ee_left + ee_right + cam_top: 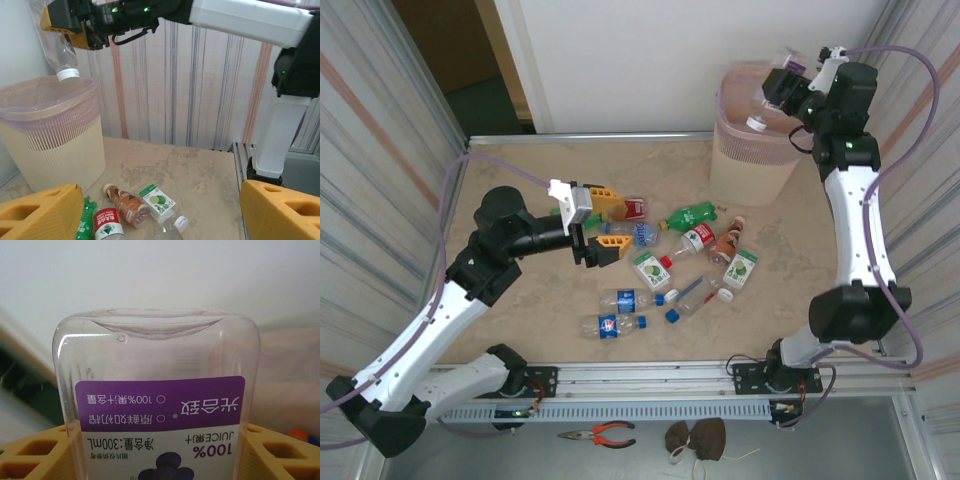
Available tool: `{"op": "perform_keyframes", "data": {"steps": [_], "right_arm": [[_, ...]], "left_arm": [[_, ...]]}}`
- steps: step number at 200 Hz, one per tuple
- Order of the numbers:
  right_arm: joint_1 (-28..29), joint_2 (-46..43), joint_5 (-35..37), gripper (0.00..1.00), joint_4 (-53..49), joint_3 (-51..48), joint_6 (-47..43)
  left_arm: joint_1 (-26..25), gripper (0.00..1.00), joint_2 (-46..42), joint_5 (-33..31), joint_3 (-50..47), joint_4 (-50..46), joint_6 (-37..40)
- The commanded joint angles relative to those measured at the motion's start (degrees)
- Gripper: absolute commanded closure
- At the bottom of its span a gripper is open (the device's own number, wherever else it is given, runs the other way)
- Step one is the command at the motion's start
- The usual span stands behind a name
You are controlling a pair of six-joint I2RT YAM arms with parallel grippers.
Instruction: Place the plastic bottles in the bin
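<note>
My left claw (615, 224) hung open and empty over the left end of the scatter, its pads (40, 210) wide apart with nothing between them. Below it and to its right the bottles (665, 270) lay loose on the table (520, 330). There was a green one (688, 215), a brown one (725, 243), a blue-labelled one (625, 300) nearer my bases, and more among them. That made roughly ten, none yet lifted.

Further right, at the far corner, stood the bin (745, 165). Over its mouth my right claw (788, 78) gripped a juice bottle (160, 390), clear with a purple label. Its cap pointed down, just above the rim, and I had not let it go. I could not tell whether the bin held any bottles. I judged the job far from finished: one bottle about to go in, and the table's whole lot left to carry.
</note>
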Motion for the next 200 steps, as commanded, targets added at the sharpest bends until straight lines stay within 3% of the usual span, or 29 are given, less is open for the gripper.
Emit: {"op": "perform_keyframes", "data": {"steps": [1,35,84,145,200], "right_arm": [[-1.6,3.8,6.4,0.60,5.3,2.1,16.3],[-2.4,11.2,13.9,0.63,7.1,3.0,34.8],[0.7,25.4,24.7,0.63,-12.3,20.6,53.9],[4.3,38.1,30.1,0.56,-20.2,35.6,63.3],[4.9,43.0,33.1,0.44,-22.1,37.5,68.6]], "left_arm": [[0.7,0.19,-1.0,-1.1,-0.3,1.0,0.0],[1.1,0.19,-0.9,-1.8,-0.9,1.5,-0.3],[2.5,0.19,-0.3,-1.8,-1.9,2.4,-0.9],[4.0,0.19,1.8,-0.7,-2.3,3.5,-1.7],[5.1,0.19,2.5,-0.4,-2.7,3.8,-1.7]]}}
